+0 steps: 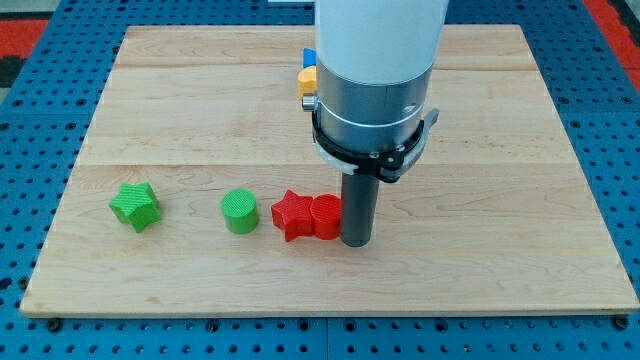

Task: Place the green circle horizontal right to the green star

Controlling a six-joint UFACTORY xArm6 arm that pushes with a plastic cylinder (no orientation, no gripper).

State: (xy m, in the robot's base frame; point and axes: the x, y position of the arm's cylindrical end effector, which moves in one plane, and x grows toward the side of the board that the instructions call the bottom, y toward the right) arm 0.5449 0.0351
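Note:
The green star [135, 206] lies at the view's left on the wooden board [500, 200]. The green circle [239, 211] stands to its right at about the same height, with a gap of roughly one block width between them. My tip [356, 241] is down on the board right of the green circle, touching or nearly touching the right side of a red block [326, 216]. A red star [292, 214] lies between that red block and the green circle.
A blue block [309, 57] and a yellow block [307, 81] show partly behind the arm's body [375, 70] near the view's top. The board sits on a blue perforated table [610, 120].

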